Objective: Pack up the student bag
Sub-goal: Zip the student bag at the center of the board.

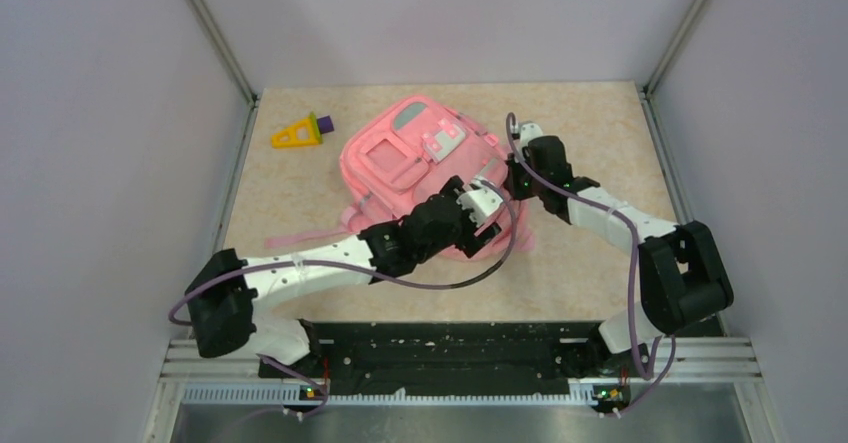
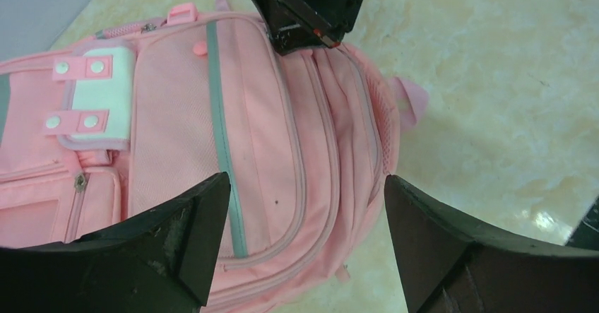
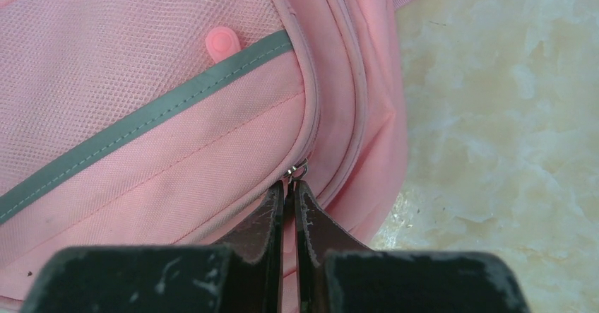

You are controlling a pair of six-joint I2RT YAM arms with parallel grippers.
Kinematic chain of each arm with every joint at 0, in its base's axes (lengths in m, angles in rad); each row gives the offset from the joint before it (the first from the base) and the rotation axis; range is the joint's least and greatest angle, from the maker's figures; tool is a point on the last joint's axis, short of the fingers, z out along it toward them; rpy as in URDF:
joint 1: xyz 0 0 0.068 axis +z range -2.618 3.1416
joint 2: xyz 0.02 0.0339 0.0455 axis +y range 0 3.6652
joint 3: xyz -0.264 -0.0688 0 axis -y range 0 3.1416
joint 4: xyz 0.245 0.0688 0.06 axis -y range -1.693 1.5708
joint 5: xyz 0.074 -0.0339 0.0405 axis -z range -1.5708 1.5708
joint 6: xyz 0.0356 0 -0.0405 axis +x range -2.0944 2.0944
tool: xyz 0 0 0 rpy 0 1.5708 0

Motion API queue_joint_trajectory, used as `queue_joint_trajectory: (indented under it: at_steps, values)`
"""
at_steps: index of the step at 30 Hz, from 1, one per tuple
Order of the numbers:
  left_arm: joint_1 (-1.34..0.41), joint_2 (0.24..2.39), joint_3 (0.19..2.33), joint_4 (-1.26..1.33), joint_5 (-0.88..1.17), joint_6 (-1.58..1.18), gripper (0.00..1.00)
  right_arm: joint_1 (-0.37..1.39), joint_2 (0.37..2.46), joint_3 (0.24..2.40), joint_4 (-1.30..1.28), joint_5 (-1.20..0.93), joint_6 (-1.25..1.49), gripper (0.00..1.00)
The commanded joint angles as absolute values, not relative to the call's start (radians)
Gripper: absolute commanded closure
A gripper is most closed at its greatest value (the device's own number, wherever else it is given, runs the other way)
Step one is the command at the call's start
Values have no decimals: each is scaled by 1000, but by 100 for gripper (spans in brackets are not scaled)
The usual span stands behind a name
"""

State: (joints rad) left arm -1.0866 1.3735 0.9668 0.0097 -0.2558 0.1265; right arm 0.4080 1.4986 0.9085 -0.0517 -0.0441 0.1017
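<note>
Right jaws clenched on zipper pull (image 3: pixel 297 169), left jaws released above student bag (image 1: pixel 395 153); we should drag along the track, left pinning fabric.

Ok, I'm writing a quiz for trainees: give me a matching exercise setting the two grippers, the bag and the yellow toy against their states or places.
1. left gripper
2. right gripper
3. student bag
4. yellow toy

A. far left corner of the table
B. shut on a zipper pull
C. open above the bag
D. lying flat mid-table

Pairs: 1-C, 2-B, 3-D, 4-A
</note>
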Motion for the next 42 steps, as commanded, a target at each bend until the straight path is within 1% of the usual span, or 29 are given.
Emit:
queue_joint_trajectory:
  at_steps: [1,6,11,12,14,15,16,19,21,22,23,27,31,35,39,42]
  values:
    - [-1082,1509,1014,170,-320,149,15,408,1455,914,9,-117,128,100]
    - [-1078,1661,1058,347,-403,221,14,408,1444,916,5,-123,131,100]
    - [-1058,1769,1087,454,-484,286,15,408,1435,911,7,-126,137,100]
    - [-1054,1784,1084,476,-498,300,16,408,1433,909,7,-125,138,100]
    - [-1046,1812,1080,506,-513,321,22,408,1434,908,8,-125,138,100]
    - [-1043,1823,1075,513,-512,329,26,409,1433,908,7,-123,138,100]
    - [-1041,1833,1071,514,-507,335,35,408,1435,908,7,-122,136,100]
    - [-1041,1846,1043,518,-512,345,66,395,1438,912,4,-120,126,100]
    - [-1040,1834,1009,518,-522,336,90,374,1446,925,3,-129,112,100]
    - [-1041,1822,989,515,-524,327,98,358,1455,939,-30,-152,102,100]
    - [-1041,1806,966,517,-524,320,100,342,1468,958,-54,-176,90,100]
    - [-1041,1723,864,502,-508,282,100,311,1522,1038,-148,-200,16,100]
    - [-1041,1610,759,457,-470,226,100,302,1554,1073,-190,-229,-82,100]
    - [-1043,1493,680,374,-407,179,100,298,1587,1119,-228,-376,-139,100]
    - [-1042,1427,685,194,-343,102,100,300,1652,1195,-254,-557,-153,100]
    - [-1043,1392,662,165,-327,87,100,320,1689,1231,-225,-568,-149,100]
